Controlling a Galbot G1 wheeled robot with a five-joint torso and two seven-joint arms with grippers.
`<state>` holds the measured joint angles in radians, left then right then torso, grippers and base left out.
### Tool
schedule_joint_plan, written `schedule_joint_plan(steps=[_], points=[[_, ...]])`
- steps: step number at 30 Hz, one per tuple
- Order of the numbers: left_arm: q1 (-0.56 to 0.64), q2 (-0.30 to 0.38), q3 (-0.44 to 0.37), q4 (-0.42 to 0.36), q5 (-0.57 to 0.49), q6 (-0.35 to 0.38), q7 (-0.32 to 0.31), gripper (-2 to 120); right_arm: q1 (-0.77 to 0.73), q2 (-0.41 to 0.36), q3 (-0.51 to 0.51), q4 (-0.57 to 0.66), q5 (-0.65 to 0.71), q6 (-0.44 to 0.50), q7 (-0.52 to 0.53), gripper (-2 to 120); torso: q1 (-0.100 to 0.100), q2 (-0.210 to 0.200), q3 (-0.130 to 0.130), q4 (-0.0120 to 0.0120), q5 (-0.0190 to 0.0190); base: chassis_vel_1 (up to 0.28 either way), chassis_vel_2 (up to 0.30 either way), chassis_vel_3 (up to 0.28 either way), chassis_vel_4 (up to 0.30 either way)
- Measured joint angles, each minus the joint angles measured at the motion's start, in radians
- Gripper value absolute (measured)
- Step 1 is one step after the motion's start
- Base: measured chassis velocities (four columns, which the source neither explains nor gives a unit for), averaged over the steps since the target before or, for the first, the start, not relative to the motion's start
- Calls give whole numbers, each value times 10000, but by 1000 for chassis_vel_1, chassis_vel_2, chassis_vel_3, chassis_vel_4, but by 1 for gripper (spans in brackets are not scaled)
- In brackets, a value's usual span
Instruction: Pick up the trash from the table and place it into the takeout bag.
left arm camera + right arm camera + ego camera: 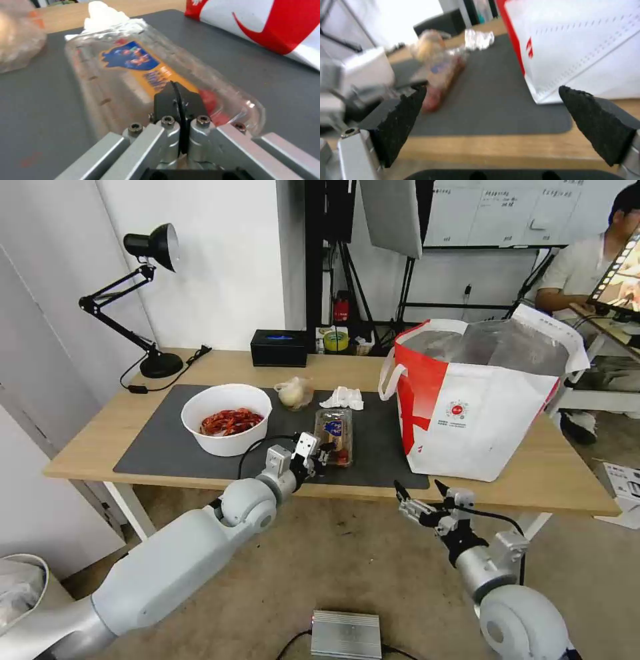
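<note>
Because it has to swallow everything else, the takeout bag (480,407) stands at the right of the head view with its mouth propped wide, foil lining showing, nothing of the trash visibly inside. Left of it on the dark mat (160,447), the white bowl (227,419) holds red shells. At centre the clear plastic tray (333,437) lies flat, and the left gripper (321,452) has its jaws shut, empty, just above it. Lower right, off the table (567,473) edge, the right gripper (420,492) moves with jaws spread. Behind the tray sit the small clear bag (295,393) and the tissue (343,398).
</note>
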<state>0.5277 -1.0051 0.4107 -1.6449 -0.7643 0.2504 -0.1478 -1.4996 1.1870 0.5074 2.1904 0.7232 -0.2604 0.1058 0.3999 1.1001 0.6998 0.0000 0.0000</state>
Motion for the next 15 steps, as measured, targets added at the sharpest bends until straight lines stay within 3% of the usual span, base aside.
schedule_joint_plan(steps=[8, 15], points=[[-197, -101, 187, 112, -74, -17, 14, 0, 672, -56, 64, 198, 2913, -62, 632, 100, 0, 0, 1, -1, -1, 0, 0, 0, 0], [-196, 174, 105, -14, -237, -27, -11, 0, 1054, -132, 16, 71, 3803, -107, 772, 100, 0, 0, 1, -1, 0, 0, 0, 0, 0]])
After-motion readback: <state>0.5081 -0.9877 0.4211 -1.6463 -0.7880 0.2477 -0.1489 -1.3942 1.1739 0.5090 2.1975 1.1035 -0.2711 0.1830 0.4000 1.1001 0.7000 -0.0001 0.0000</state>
